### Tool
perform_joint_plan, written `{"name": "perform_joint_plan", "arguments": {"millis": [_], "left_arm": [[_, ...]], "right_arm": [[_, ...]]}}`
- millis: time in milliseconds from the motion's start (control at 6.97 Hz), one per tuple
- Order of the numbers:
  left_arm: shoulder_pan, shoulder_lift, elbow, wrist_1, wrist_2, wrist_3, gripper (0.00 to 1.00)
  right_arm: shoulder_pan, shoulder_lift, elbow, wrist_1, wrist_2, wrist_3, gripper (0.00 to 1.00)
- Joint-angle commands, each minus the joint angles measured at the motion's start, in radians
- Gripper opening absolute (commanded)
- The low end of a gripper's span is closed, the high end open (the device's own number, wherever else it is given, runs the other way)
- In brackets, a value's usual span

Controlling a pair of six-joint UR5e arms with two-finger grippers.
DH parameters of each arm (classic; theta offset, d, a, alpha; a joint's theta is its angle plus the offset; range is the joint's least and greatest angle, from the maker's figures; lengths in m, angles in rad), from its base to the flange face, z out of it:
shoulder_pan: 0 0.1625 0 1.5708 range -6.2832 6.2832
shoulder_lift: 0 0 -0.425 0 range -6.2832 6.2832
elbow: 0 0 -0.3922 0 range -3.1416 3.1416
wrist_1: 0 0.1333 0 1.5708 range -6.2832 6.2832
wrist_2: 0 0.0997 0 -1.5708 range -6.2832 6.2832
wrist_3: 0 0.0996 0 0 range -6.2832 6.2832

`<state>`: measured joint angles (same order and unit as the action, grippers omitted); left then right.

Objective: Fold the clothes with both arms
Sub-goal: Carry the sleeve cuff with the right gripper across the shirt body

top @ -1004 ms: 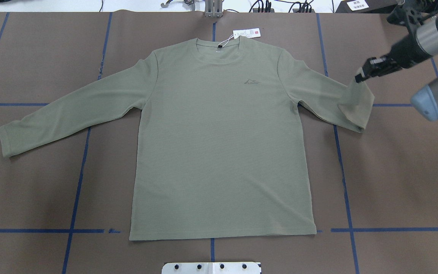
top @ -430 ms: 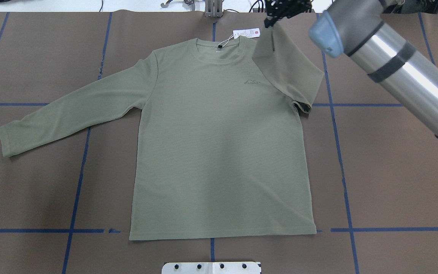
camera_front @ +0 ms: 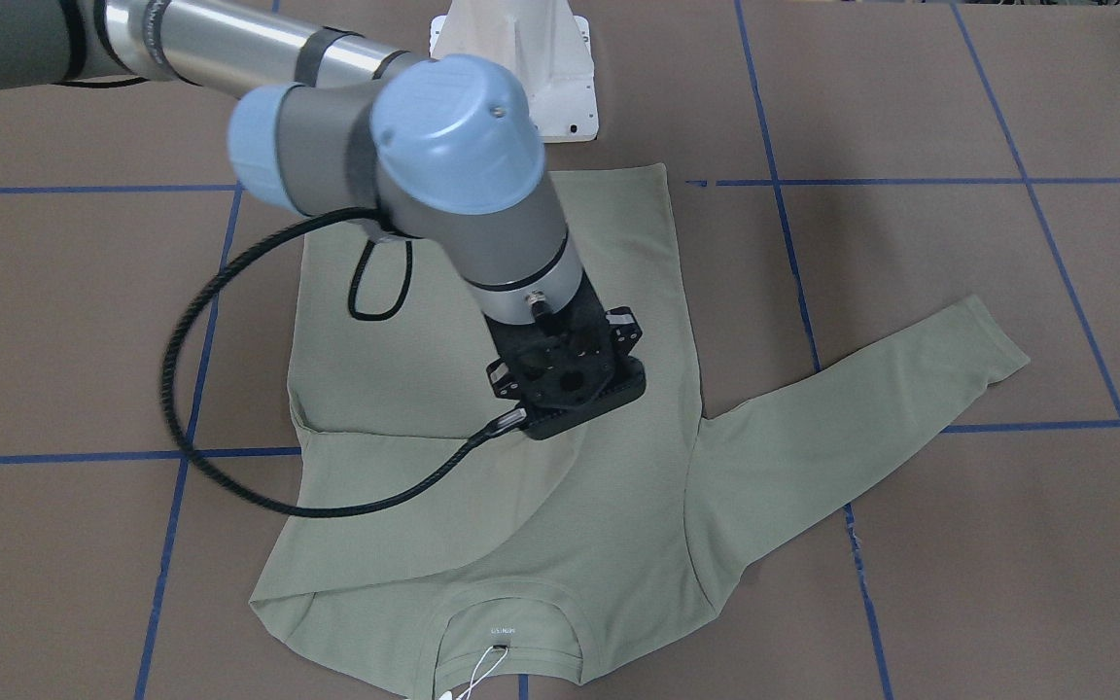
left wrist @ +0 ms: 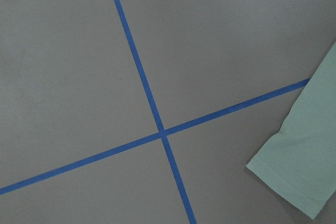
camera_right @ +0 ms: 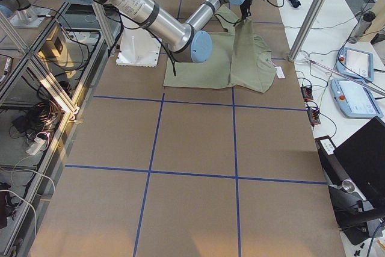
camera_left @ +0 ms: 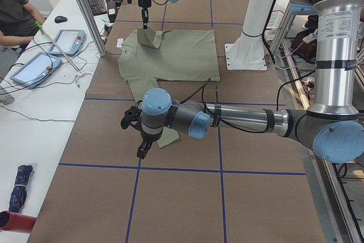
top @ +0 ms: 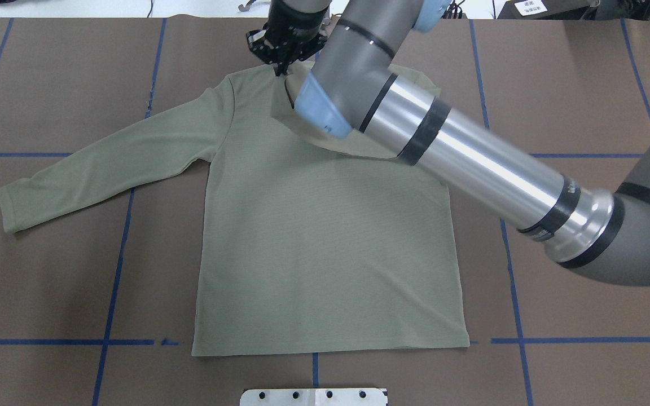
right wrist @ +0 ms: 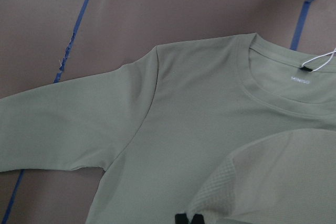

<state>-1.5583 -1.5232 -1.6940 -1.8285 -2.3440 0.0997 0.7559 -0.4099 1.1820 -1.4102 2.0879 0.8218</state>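
One sleeve [camera_front: 395, 506], R arm [top: 471, 163], now across chest

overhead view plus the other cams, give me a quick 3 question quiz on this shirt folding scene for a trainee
1. True or false: both sleeves of the olive-green long-sleeved knit shirt lie spread out flat.
2. Which black two-finger gripper holds the folded-over sleeve? A left, B right, C neither.
3. Fill in: in the left wrist view, the sleeve cuff lies beside a cross of ____ tape.
Key: 1 false; 2 B, the right gripper; 3 blue tape.
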Motion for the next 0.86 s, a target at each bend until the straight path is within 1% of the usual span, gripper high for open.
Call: {"name": "perform_joint_plan", "arguments": {"millis": [0, 143, 287, 430, 574, 717], "left_arm": [[0.000, -0.002, 0.011, -0.002, 0.000, 0.002, 1.00], [0.000, -0.005, 0.011, -0.002, 0.000, 0.002, 1.00], [0.000, -0.011, 0.013, -0.002, 0.000, 0.002, 1.00], [0.000, -0.017, 0.014, 0.000, 0.002, 0.002, 1.00], [0.001, -0.020, 0.014, 0.000, 0.003, 0.002, 1.00], [0.000, -0.020, 0.016, 0.000, 0.005, 0.002, 1.00]], "right_arm": [[-0.096, 0.010, -0.016, 0.002, -0.116, 0.004, 0.00], [-0.105, 0.011, -0.018, 0.011, -0.120, 0.005, 0.00], [-0.119, 0.022, -0.048, 0.054, -0.143, 0.008, 0.00], [-0.151, 0.055, -0.127, 0.113, -0.226, 0.008, 0.34], [-0.165, 0.062, -0.171, 0.225, -0.282, 0.058, 0.98], [-0.165, 0.068, -0.176, 0.246, -0.282, 0.132, 0.99]]}}
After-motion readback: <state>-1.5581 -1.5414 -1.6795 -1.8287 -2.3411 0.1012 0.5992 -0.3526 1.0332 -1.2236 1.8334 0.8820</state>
